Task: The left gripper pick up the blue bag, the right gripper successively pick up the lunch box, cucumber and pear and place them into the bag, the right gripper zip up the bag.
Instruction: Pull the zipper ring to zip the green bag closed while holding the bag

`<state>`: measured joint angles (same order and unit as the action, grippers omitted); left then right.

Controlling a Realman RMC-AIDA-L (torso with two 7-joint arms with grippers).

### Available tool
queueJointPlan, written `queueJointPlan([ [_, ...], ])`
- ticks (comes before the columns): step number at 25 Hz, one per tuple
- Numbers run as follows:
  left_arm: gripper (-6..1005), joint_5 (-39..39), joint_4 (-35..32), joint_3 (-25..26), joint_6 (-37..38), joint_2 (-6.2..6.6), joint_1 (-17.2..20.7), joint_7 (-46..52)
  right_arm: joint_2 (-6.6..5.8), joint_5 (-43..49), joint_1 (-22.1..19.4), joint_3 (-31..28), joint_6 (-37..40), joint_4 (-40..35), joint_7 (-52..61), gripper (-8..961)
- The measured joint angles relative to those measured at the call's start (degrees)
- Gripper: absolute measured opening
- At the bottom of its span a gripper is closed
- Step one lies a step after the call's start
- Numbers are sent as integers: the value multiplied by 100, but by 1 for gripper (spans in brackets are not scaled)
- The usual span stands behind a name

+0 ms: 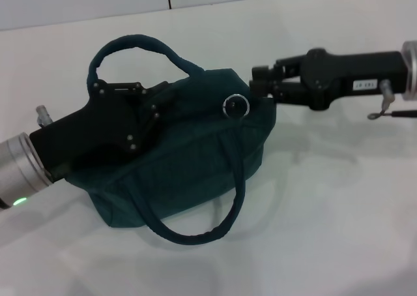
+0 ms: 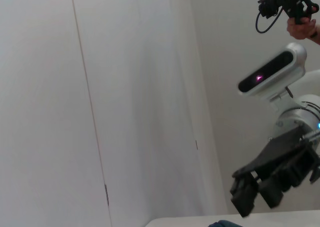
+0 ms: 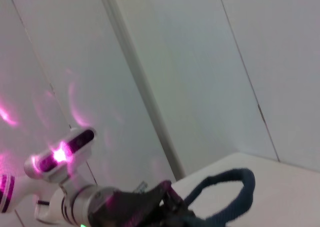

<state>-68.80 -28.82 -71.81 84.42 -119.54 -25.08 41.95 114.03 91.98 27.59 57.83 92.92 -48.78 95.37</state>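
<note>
The blue bag [image 1: 195,159] stands on the white table, its top closed, with one handle arched up [image 1: 137,45] and the other hanging at the front. My left gripper [image 1: 156,103] is shut on the bag's upper left edge, its fingertips sunk in the fabric. My right gripper [image 1: 259,83], the one with the white sticker, reaches in from the right. Its fingers are partly open at the bag's right top corner, beside a metal ring [image 1: 236,105]. The lunch box, cucumber and pear are out of view. In the left wrist view the right gripper [image 2: 270,187] hangs over the bag's rim [image 2: 225,224].
The white table [image 1: 339,198] spreads around the bag, with a white wall [image 1: 85,2] behind it. A cable [image 1: 391,113] dangles under the right wrist. The right wrist view catches the raised handle [image 3: 225,187] and the left arm [image 3: 90,202].
</note>
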Motion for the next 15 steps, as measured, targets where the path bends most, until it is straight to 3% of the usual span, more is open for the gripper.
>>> queueJointPlan([
  [5, 59, -1, 0, -99, 25, -7, -7, -19, 96, 264, 55, 16, -50, 74, -14, 294],
  [15, 58, -4, 0, -149, 132, -12, 14, -21, 108, 305, 87, 417, -266, 131, -25, 286],
])
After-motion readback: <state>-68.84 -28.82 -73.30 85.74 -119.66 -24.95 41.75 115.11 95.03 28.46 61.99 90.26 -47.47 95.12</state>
